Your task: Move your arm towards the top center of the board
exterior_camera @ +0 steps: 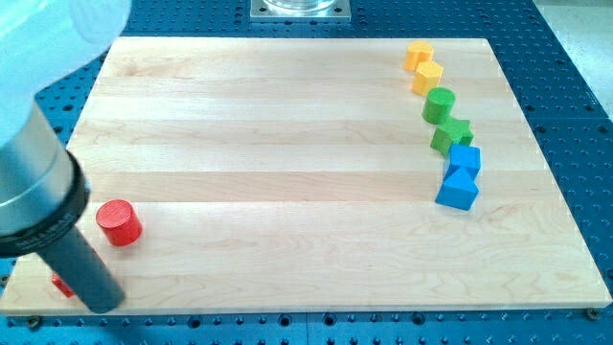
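Seven blocks visible plus a red bit at the view's bottom left. No gripper on this arm, just the dark rod; my tip [103,299] sits at the bottom-left corner of the wooden board [278,144], low near the bottom edge. Top center of the board lies well apart from my tip, up and to the view's right, bare wood. Red cylinder [119,222] is just beside the rod, up-right of my tip, contact unclear. Small red piece [62,284] peeks out left of the rod, shape hidden. Far right, a curved line running top to bottom: yellow block [419,56], second yellow block [427,76], green cylinder [439,103], green star [451,135], blue block [465,159], second blue block [457,190], neighbours touching or nearly so.
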Controlling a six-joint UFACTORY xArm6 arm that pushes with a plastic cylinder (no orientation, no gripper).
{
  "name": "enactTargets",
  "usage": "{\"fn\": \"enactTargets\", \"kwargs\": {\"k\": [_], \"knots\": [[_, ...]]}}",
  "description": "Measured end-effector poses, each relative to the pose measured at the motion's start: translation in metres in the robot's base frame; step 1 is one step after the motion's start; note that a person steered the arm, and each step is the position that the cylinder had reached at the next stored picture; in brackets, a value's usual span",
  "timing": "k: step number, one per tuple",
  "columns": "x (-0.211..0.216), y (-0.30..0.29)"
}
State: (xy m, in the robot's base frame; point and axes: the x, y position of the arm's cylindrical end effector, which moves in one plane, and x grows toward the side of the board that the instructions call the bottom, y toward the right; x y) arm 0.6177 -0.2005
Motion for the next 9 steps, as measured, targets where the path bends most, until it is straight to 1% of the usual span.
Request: {"fn": "enactTargets", "kwargs": {"k": [4,6,7,8,9], "knots": [[-0.001,-0.101],[-0.008,-0.089],[-0.003,-0.069],[-0.002,-0.038],[-0.003,0.021]]}}
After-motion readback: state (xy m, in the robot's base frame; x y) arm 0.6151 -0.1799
